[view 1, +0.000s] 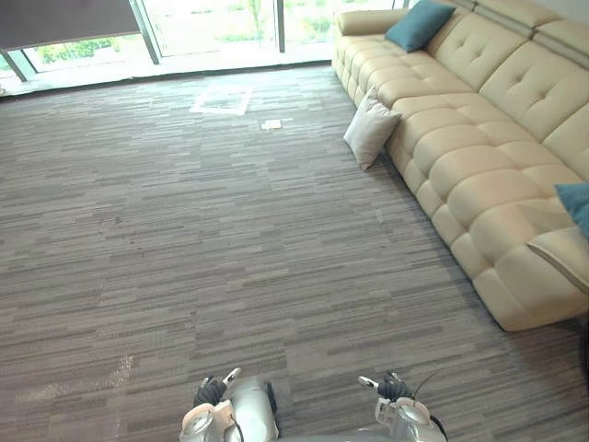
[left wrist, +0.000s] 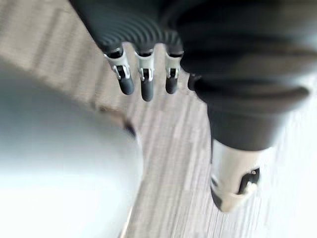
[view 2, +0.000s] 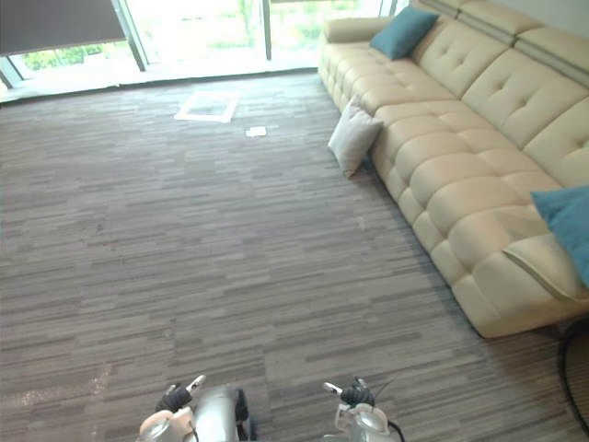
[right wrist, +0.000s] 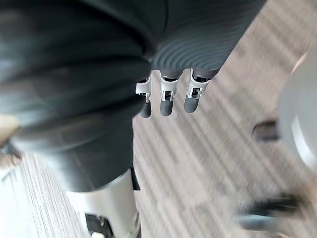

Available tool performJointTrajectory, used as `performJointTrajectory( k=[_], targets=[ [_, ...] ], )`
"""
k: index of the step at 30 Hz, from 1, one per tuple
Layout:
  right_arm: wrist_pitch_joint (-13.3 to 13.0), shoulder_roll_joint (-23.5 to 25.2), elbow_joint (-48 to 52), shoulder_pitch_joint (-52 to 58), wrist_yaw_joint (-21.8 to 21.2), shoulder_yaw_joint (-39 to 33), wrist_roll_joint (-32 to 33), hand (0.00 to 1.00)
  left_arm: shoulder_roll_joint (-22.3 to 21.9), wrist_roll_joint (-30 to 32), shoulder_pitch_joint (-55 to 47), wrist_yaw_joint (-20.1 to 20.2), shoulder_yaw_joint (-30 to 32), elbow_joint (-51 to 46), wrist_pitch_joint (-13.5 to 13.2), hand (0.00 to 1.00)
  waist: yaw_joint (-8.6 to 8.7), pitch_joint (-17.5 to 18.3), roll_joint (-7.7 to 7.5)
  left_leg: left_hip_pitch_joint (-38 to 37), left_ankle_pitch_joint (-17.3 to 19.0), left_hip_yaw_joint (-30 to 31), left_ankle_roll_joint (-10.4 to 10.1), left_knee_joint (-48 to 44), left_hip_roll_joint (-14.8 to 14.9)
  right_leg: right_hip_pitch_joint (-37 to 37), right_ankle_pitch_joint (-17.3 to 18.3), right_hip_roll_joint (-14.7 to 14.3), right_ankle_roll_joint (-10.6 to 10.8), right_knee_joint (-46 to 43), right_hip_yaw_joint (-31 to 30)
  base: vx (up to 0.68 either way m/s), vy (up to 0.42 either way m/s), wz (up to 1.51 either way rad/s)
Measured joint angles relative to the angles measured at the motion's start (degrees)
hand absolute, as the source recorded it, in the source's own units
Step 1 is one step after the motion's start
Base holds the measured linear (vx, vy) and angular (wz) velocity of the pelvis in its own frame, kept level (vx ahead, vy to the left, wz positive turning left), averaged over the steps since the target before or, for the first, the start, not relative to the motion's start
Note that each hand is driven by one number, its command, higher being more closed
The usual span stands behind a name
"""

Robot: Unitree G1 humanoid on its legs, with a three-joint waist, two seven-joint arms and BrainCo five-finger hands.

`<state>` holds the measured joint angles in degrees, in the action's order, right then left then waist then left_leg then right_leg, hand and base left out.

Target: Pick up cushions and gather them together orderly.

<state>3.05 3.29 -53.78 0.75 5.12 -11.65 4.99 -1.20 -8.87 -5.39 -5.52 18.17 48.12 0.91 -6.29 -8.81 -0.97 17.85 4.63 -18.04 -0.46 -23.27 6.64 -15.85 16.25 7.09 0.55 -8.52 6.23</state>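
I see a pale cushion (view 1: pixel 370 131) on the carpet (view 1: pixel 184 239), leaning against the front of the cream sofa (view 1: pixel 479 147). One teal cushion (view 1: pixel 419 24) lies at the sofa's far end, another teal cushion (view 2: pixel 569 226) at its near end. My left hand (left wrist: pixel 147 84) and right hand (right wrist: pixel 167 99) hang well apart from the sofa, fingers loosely straight, holding nothing.

Left robot hand (left wrist: pixel 147 82): black ribbed cover, silver fingers, dark rounded tips, silver-grey thumb. Right robot hand (right wrist: pixel 167 101): identical.

The near teal cushion (view 1: pixel 578 206) is cut off at right.
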Motion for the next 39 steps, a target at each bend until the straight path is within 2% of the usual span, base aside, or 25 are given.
performJointTrajectory(
  k=[1, 2, 3, 5, 6, 8, 10, 12, 15, 17, 18, 20, 21, 22, 23, 24, 25, 29, 31, 32, 33, 34, 36, 37, 39],
  targets=[
    [0.0, 0.5, 0.4, 0.4, 0.0, 0.1, 0.0, 0.0, 0.2, 0.0, 0.1, 0.0, -0.1, 0.2, 0.0, 0.0, 0.2, 0.4, -0.53, -0.1, 0.9, -0.3, 1.3, -0.5, -0.4, 0.8, -0.7, 0.9, -0.1, -1.7, -0.7, 0.72, 0.322, -0.09],
    [0.0, 0.2, 0.4, 1.1, -0.1, -0.2, 0.0, 0.0, 0.5, 0.2, 0.2, -0.1, -0.1, 1.0, -0.1, 0.0, 0.28, 0.7, -1.05, -0.7, 3.8, -0.6, 3.1, -3.5, -1.0, 1.9, -2.9, 2.2, 3.2, -6.3, -2.0, 0.71, 0.337, -0.08],
    [0.0, 0.7, 0.4, 1.7, -0.1, -0.5, -0.1, 0.0, 1.1, 0.0, 0.3, -0.4, -0.1, 1.6, 0.0, 0.0, 0.11, 0.5, -1.92, -3.9, 6.8, -0.9, 3.6, -3.9, -2.7, 4.7, -4.8, 3.9, 5.7, -16.5, -4.0, 0.67, 0.336, -0.12],
    [-0.2, 0.2, 0.5, 2.0, -0.1, -0.7, -0.4, 0.0, 1.5, 0.1, 0.4, -0.6, -0.3, 2.8, 0.1, 0.0, 0.48, 0.2, -2.08, -9.8, 10.0, -1.6, 3.6, -2.2, -4.6, 12.5, -10.6, 5.7, 7.1, -36.9, -6.4, 0.58, 0.26, -0.08],
    [-0.4, 0.0, 1.4, 2.2, -0.4, -0.5, -0.4, 0.0, 1.7, 0.2, 0.4, -0.7, -0.8, 4.0, 0.4, 0.0, 1.26, 0.1, -1.78, -14.6, 11.1, -1.3, 3.5, -0.3, -5.7, 17.1, -10.5, 5.7, 7.1, -47.8, -6.6, 0.55, 0.199, 0.09],
    [-0.6, 0.0, 3.3, 2.4, -0.6, -0.5, -0.4, 0.0, 1.9, 0.3, 0.9, -0.7, -2.8, 5.1, 1.1, 0.0, 2.88, 0.2, -0.56, -22.3, 11.5, -0.4, 3.2, 4.8, -6.3, 23.4, -7.7, 5.1, 6.5, -53.0, -2.3, 0.53, 0.143, 0.22],
    [-1.7, 0.2, 5.1, 2.3, -0.9, -1.0, -0.4, 0.0, 1.8, 0.3, 2.0, -0.6, -3.6, 6.1, 1.1, 0.0, 3.04, -0.1, -0.15, -29.8, 11.9, -0.1, 2.6, 12.4, -6.2, 32.6, -4.5, 4.7, 4.1, -47.2, 5.7, 0.59, 0.13, 0.13],
    [-2.1, 0.0, 5.4, 2.0, -0.9, -3.1, -0.3, 0.0, 1.7, 0.3, 2.2, -0.5, -3.7, 6.7, 1.2, 0.0, 3.63, -0.5, -0.12, -34.2, 12.1, 0.2, 2.2, 15.5, -6.2, 35.4, -4.7, 3.5, 3.1, -36.5, 9.7, 0.58, 0.021, 0.25],
    [-1.9, -0.6, 5.2, 1.7, -0.7, -5.5, -0.3, 0.0, 0.9, 0.3, 2.7, -0.4, -4.2, 6.9, 1.1, 0.0, 5.72, -0.6, -0.31, -39.5, 14.3, 4.0, 2.1, 18.6, -6.4, 36.3, -11.4, 0.6, 1.4, -14.7, 11.3, 0.63, -0.093, 0.71],
    [-1.4, -1.3, 4.7, 2.2, -0.7, -5.3, -0.3, 0.0, 0.3, 0.4, 1.9, -0.4, -3.9, 6.4, 1.0, 0.0, 6.2, -0.5, -0.16, -42.7, 15.1, 8.2, 2.3, 18.0, -7.0, 36.2, -17.5, -0.8, -4.0, -15.4, 7.8, 0.71, -0.181, 0.65],
    [-1.2, -2.9, 4.2, 1.9, -0.7, -5.1, -0.4, 0.0, -0.9, 0.9, 1.5, -0.3, -3.5, 6.4, 1.1, 0.0, 6.04, 0.0, 2.15, -41.5, 15.1, 9.8, 2.3, 12.3, -4.8, 35.8, -14.4, -1.7, -4.5, -18.7, 8.4, 0.68, -0.201, 0.07],
    [-0.9, -4.0, 4.3, 1.5, -0.7, -5.1, -0.4, 0.0, -1.9, 1.0, 1.3, 0.1, -2.5, 6.3, 1.1, 0.0, 5.9, -0.2, 4.48, -33.7, 12.0, 11.9, -2.7, -7.4, -2.1, 33.6, -10.2, -3.5, -3.9, -19.5, 8.8, 0.66, -0.185, -0.15],
    [-0.8, -4.6, 5.1, 1.4, -0.6, -5.1, -0.4, 0.0, -2.5, 1.0, 1.4, 0.2, -1.0, 6.1, 1.1, 0.0, 5.88, -0.7, 6.16, -27.0, 2.8, 13.8, -7.8, -21.7, -0.3, 31.0, -8.1, -5.0, -4.3, -18.5, 8.5, 0.53, -0.109, -0.31],
    [-0.8, -4.9, 5.1, 1.3, -0.5, -5.0, -0.4, 0.0, -2.5, 0.9, 1.2, 0.3, -0.5, 6.1, 1.2, 0.0, 5.53, -1.4, 6.52, -23.4, -3.0, 14.0, -9.8, -29.3, 1.1, 28.6, -7.1, -6.2, -4.7, -17.5, 7.9, 0.67, -0.076, -0.43],
    [-0.7, -5.0, 4.4, 0.7, -0.2, -5.1, -0.3, 0.0, -2.4, 0.9, 0.8, 0.5, 0.1, 5.9, 1.2, 0.0, 5.47, -2.2, 7.08, -19.3, -1.2, 12.9, -7.9, -38.5, 3.3, 24.6, -5.1, -7.7, -5.4, -15.9, 7.1, 0.68, -0.016, -0.41],
    [-0.6, -4.4, 2.9, -0.2, 0.0, -4.8, -0.2, 0.0, -1.8, 0.9, 0.9, 0.7, 0.7, 5.2, 1.1, 0.0, 4.97, -3.4, 5.97, -14.8, 2.1, 11.1, -4.7, -44.1, 4.6, 18.9, -3.3, -8.1, -5.3, -13.5, 5.9, 0.79, -0.015, -0.33],
    [-0.4, -4.0, 2.6, -0.1, 0.1, -4.3, -0.2, 0.0, -1.5, 0.9, 0.8, 0.6, 0.8, 4.5, 1.0, 0.0, 4.37, -3.5, 5.26, -12.7, 3.6, 10.1, -3.9, -44.5, 4.9, 16.1, -2.7, -8.0, -5.1, -11.9, 5.3, 0.62, -0.024, -0.32],
    [0.0, -1.5, 1.1, -0.3, 0.1, -0.5, 0.1, 0.0, -0.5, 0.2, 0.1, 0.6, 0.7, 0.8, 0.7, 0.0, 2.37, -2.2, 2.17, 0.4, 9.2, 3.1, -2.7, -24.5, 5.4, 4.6, -1.5, -5.7, -2.2, -1.9, 1.5, 0.68, 0.064, -0.45],
    [0.0, -0.7, 0.9, -0.6, 0.1, -0.6, 0.1, 0.0, -0.7, 0.0, 0.1, 0.5, 0.7, 0.7, 0.5, 0.0, 1.64, -2.1, 2.25, 0.9, 5.6, 3.3, -3.5, -4.1, 3.2, 1.3, -0.9, -3.5, -1.1, 0.1, -0.5, 0.71, 0.234, -0.69],
    [0.0, -0.9, 0.5, -0.4, 0.1, -0.6, 0.0, 0.0, -0.8, -0.3, 0.1, 0.4, 0.6, 0.9, 0.5, 0.0, 1.1, -1.8, 2.42, 0.5, -1.1, 4.4, -4.0, 2.0, 2.4, 0.5, -0.3, -2.9, -0.2, 0.4, -2.2, 0.67, 0.328, -0.9],
    [0.1, -0.3, 0.0, -0.1, 0.1, -0.3, 0.0, 0.0, -0.7, -0.2, 0.3, 0.4, 0.5, 1.0, 0.5, 0.0, 0.57, -0.9, 1.57, -0.5, -2.7, 3.7, -0.8, 1.9, 0.6, -0.3, -0.2, -1.2, -0.1, 0.1, -4.3, 0.69, 0.342, -0.64],
    [0.3, 0.6, 0.4, 0.0, -0.1, 0.8, 0.0, 0.0, 0.1, -0.1, 0.4, 0.3, 0.3, 1.0, 0.6, 0.0, 0.98, 0.4, -0.01, -0.6, -1.0, 2.4, -0.2, 1.9, -0.6, 0.9, -1.8, 0.7, 0.0, -1.8, -4.7, 0.7, 0.342, -0.43],
    [0.3, 0.4, 0.5, 1.2, 0.0, 0.3, 0.0, 0.0, 0.9, 0.1, 0.4, 0.1, -0.1, 1.4, 0.7, 0.0, 1.01, 1.1, -1.47, -2.1, 3.3, 0.9, 3.4, -2.0, -1.9, 3.6, -5.4, 3.0, 4.5, -10.6, -7.0, 0.74, 0.384, -0.21],
    [0.3, 0.6, 0.7, 1.6, 0.0, 0.3, -0.1, 0.0, 1.7, 0.2, 1.1, -0.1, -0.6, 2.3, 0.7, 0.0, 1.13, 0.8, -2.32, -6.1, 5.6, 0.3, 4.5, -1.4, -3.7, 8.5, -9.6, 4.6, 7.3, -23.8, -8.7, 0.62, 0.324, -0.16],
    [0.3, 0.2, 0.8, 1.8, -0.1, 0.1, -0.3, 0.0, 2.1, 0.2, 1.8, -0.3, -1.4, 4.4, 0.9, 0.0, 1.43, 0.4, -1.75, -11.7, 7.7, -0.2, 4.0, 0.0, -4.6, 15.4, -13.5, 5.0, 8.9, -41.8, -9.8, 0.56, 0.252, -0.17]
  ],
)
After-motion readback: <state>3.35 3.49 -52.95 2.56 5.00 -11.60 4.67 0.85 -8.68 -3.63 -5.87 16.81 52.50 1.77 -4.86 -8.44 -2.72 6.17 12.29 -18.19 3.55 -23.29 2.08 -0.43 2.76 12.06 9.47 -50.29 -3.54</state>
